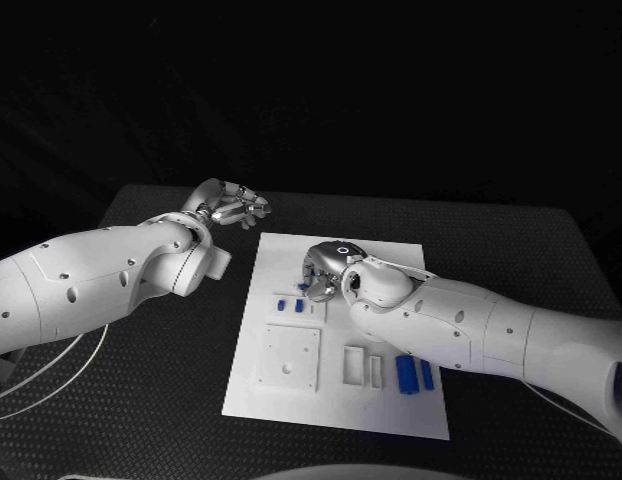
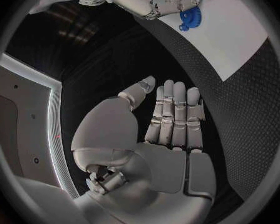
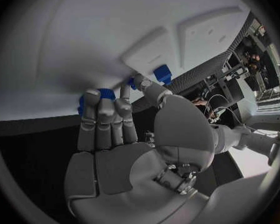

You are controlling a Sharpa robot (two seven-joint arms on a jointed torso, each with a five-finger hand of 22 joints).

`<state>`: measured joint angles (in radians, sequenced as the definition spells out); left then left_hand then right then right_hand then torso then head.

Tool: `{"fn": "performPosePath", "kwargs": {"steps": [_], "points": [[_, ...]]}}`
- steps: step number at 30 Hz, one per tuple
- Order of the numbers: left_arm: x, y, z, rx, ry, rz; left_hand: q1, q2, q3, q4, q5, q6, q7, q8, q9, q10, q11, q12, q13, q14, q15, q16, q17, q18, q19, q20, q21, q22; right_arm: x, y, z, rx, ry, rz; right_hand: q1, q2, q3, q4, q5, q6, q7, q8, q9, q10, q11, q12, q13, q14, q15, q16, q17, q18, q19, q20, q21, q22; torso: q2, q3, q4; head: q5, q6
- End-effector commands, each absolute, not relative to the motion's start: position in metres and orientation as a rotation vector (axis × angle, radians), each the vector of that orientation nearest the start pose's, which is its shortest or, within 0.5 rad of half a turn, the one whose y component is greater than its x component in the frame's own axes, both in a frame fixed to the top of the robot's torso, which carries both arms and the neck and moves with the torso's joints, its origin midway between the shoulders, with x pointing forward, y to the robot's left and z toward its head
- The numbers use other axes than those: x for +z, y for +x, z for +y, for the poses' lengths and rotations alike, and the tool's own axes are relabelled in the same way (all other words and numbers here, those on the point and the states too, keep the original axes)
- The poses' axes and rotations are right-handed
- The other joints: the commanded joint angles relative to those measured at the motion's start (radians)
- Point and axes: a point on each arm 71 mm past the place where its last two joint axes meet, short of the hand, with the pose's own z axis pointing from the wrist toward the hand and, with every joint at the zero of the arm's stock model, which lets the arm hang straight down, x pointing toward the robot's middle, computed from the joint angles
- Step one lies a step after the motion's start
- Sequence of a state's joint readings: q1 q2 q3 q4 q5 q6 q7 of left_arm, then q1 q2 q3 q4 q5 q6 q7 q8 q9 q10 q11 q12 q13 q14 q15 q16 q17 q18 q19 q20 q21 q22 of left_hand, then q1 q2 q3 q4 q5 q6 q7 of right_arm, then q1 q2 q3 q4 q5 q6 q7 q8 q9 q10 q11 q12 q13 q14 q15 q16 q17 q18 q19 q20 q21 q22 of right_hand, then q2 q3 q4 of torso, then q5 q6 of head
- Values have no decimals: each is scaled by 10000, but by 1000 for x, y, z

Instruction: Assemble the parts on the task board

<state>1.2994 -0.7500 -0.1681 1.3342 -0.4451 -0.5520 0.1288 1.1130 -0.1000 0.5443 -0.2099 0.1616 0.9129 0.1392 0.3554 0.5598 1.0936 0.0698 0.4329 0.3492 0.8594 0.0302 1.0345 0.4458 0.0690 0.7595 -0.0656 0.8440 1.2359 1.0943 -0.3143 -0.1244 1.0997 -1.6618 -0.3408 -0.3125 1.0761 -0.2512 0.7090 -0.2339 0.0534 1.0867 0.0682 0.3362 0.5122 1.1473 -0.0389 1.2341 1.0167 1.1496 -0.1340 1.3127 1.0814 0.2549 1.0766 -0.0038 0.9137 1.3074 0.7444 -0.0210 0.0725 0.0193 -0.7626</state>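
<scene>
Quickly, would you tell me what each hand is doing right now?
Left hand: open, fingers straight, holding nothing, off the task board.
Right hand: fingertips on a blue part; whether it grips cannot be told.

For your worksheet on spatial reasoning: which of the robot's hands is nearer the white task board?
Right. The right hand is over the task board, fingers at blue parts. The left hand hovers over the black table, beyond the board's far corner.

Right hand (image 1: 321,272) over the task board (image 1: 383,415), its fingertips hidden behind its own wrist, blue part (image 3: 90,100) mostly covered by those fingers, grip unclear, small blue parts (image 1: 292,305) too small to identify, all board corners in view.
</scene>
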Motion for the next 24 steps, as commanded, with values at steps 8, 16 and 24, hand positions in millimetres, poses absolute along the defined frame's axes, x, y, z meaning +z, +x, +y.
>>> {"fn": "performPosePath", "kwargs": {"steps": [8, 16, 24], "points": [[-184, 529, 230, -9695, -7706, 15268, -116, 1, 4, 100, -49, -64, -1, 63, 9, 10, 84, -34, -17, -2, 83, -63, -7, 113, -12, 48, -58, 16, -289, 499, -51, 4339, -3387, 17408, -32, -1, 117, 147, -29, 27, 47, 25, 18, 17, 25, -64, 11, -48, 23, 31, -21, 69, -3, 57, 9, 138, 6, -2, 10, -16, 3], [-184, 528, 229, -9735, -7697, 15321, -120, 1, 4, 107, -48, -66, -1, 65, 9, 11, 83, -34, -19, 0, 83, -64, -6, 114, -11, 48, -60, 19, -290, 499, -58, 4640, -3657, 17465, 42, 147, 689, 319, 758, 6, 91, -68, -22, -6, 58, -167, -16, -77, 75, -23, -80, 69, -69, 116, -36, 137, -4, -3, -7, -19, 24], [-184, 528, 229, -9745, -7692, 15319, -130, 1, 3, 119, -50, -73, 1, 64, 8, 12, 83, -35, -22, 1, 83, -65, -6, 114, -11, 48, -63, 22, -290, 500, -61, 4856, -3746, 17416, 96, 528, 1118, 192, 1773, 15, 106, -98, -23, -8, 83, -200, -12, -108, 94, -17, -97, 69, -112, 142, -34, 156, 3, 9, -21, -38, 24]]}}
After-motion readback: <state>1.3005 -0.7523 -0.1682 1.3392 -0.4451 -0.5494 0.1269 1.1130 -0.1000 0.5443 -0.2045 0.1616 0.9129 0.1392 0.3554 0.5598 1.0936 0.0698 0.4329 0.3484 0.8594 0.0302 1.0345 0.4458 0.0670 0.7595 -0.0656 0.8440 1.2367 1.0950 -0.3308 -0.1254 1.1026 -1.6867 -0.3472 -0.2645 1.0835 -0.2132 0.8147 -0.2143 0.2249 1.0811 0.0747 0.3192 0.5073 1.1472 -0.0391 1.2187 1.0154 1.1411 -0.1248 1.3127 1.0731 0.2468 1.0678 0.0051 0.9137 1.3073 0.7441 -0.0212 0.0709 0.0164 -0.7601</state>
